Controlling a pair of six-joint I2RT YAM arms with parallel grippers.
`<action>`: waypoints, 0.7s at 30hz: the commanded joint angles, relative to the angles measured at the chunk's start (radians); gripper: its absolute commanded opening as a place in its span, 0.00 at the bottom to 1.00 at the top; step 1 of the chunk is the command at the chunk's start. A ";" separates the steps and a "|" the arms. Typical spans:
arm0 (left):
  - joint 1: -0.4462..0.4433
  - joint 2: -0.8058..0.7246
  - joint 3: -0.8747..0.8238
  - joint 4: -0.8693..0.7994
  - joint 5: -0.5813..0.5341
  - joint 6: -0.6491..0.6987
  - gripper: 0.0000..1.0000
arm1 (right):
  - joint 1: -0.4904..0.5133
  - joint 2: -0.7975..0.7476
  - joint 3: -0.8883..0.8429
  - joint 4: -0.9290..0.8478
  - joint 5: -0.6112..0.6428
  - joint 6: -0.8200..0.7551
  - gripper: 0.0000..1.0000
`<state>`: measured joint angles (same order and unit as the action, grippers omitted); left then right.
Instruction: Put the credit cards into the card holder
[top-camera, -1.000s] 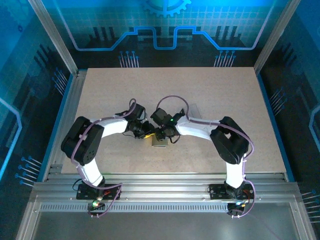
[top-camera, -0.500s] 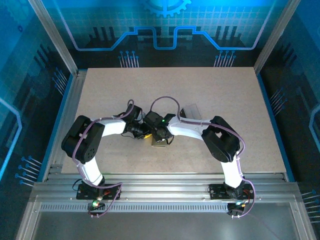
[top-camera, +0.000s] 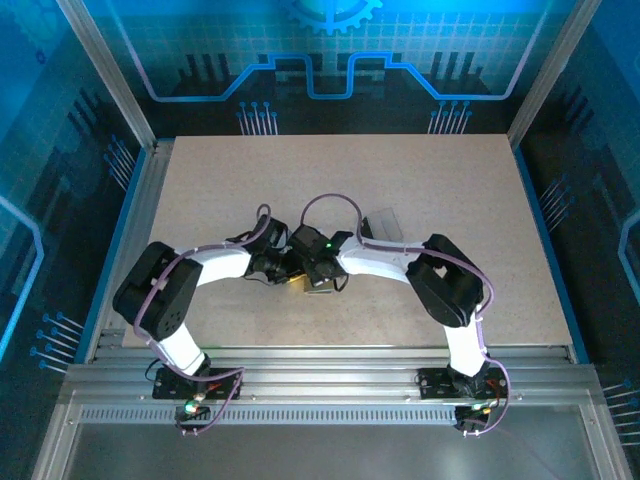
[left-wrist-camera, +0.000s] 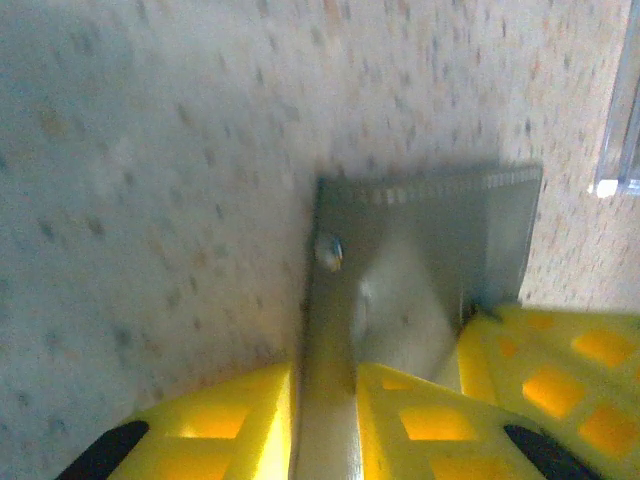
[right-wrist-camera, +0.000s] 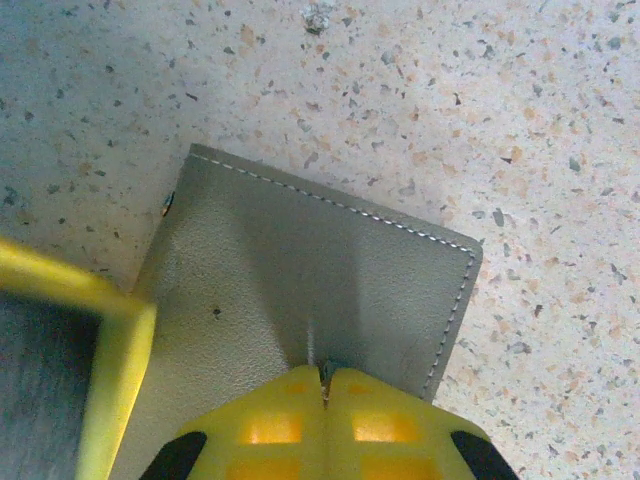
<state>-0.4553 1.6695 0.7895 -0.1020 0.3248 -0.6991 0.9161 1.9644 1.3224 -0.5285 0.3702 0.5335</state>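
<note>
Holder position: card holder (right-wrist-camera: 320, 270) lying about mid-width on the surface (right-wrist-camera: 520, 110), nearer the near edge than the far one, right where the two wrists meet.
Neighbour: clear box (top-camera: 385, 222) to the far right of the holder, close but apart.
Left end effector (left-wrist-camera: 325, 385): part open, with the holder's grey edge between the yellow fingers.
Right end effector (right-wrist-camera: 325, 385): clenched to a hairline seam over the flat panel's edge closest to its camera; judged to be pinching that edge, with only a sliver caught.
Step in hand: judged as getting a grip on the still closed holder, to open it for the credit cards.
Holder material: matte grey-silver, leather-like, with pale stitching along the border, rounded corners and a small metal stud beside the fold.
Holder shape: flat, thin, book-like, lying closed.
Surface texture: hard, pale, speckled with orange and dark flecks; likely slippery under a thin case.
Fingers: bright yellow, waffle-gridded plastic.
Risk, slip: thin panel sliding out of the right pinch, caused by so shallow a bite on a smooth edge.
Risk, fold: panel flopping shut once raised, caused by either grip loosening too early.
Risk, drag: whole case skating toward the clear box, caused by uneven pull between the arms.
Risk, crowding: fingers knocking together, caused by both wrists working so close.
</note>
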 joint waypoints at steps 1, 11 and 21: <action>-0.056 -0.072 -0.007 -0.120 -0.067 0.025 0.25 | 0.016 -0.033 -0.098 -0.002 -0.074 -0.020 0.00; -0.176 -0.137 0.017 -0.135 -0.126 -0.046 0.23 | -0.003 -0.189 -0.294 0.108 -0.217 0.012 0.00; -0.234 0.042 0.087 -0.068 -0.125 -0.068 0.19 | -0.056 -0.307 -0.409 0.184 -0.336 0.032 0.00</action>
<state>-0.6647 1.6657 0.8425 -0.1780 0.2157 -0.7593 0.8787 1.6806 0.9493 -0.3378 0.1146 0.5480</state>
